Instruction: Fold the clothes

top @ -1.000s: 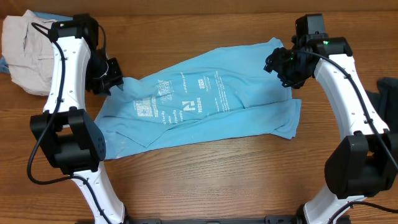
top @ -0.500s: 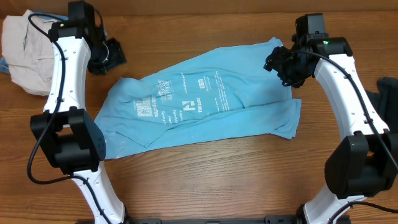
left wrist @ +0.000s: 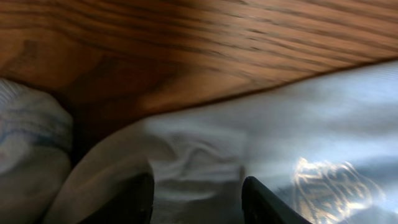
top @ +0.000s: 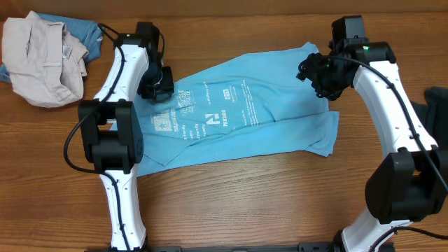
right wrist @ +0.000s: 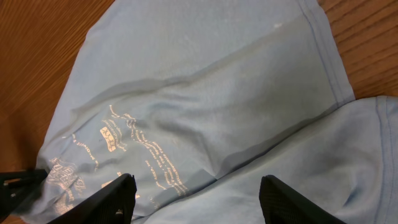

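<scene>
On the wooden table [top: 245,203], the sky-blue T-shirt [top: 231,119] lies spread slantwise in the middle, lettering up, with only its near right part seemingly doubled over. Most of the folding appears left to do. The left gripper [left wrist: 196,199] hangs over its far left edge, jaws apart. The right gripper [right wrist: 196,199] hangs over the far right corner, jaws apart and empty. Farthest left sits a beige pile [top: 38,63].

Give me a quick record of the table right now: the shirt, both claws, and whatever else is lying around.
shirt: light blue T-shirt, spread on the table, white lettering up
left claw: open, low over bunched fabric at the shirt's left edge
right claw: open, above the shirt's right part, holding nothing
other clothes: beige garment at back left; dark garment at the right edge
</scene>
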`<state>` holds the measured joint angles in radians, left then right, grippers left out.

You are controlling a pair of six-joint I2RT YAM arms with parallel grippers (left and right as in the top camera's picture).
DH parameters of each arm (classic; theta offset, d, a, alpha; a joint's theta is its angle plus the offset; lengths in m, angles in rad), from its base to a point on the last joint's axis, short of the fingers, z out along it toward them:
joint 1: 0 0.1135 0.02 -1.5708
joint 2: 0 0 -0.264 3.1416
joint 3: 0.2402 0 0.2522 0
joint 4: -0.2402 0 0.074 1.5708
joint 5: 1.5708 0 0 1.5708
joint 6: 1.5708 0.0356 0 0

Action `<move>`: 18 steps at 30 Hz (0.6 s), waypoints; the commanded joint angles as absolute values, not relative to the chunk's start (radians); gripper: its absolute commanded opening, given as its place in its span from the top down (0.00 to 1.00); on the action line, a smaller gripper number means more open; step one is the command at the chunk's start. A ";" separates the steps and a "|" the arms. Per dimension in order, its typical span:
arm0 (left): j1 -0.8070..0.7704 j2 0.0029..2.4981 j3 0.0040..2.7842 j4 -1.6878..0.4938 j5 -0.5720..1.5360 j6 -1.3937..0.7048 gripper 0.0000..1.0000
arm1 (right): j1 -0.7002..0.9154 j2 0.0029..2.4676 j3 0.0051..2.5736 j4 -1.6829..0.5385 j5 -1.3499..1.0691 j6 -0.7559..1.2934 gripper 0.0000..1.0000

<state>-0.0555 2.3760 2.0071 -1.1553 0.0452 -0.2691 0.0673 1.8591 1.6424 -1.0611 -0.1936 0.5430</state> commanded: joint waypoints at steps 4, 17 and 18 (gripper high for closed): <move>-0.047 2.379 2.012 -1.119 -0.124 -0.289 0.51 | 0.073 1.866 1.640 -1.058 -0.184 0.546 0.32; -0.033 2.383 2.012 -1.150 -0.138 -0.299 0.63 | 0.073 1.866 1.640 -1.067 -0.173 0.543 0.32; -0.033 2.387 2.012 -1.147 -0.138 -0.299 0.67 | 0.073 1.866 1.640 -1.070 -0.174 0.543 0.32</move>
<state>-0.0410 2.3775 2.0071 -1.1488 -0.1211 -0.2878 0.0673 1.8591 1.6424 -1.0668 -0.1886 0.5438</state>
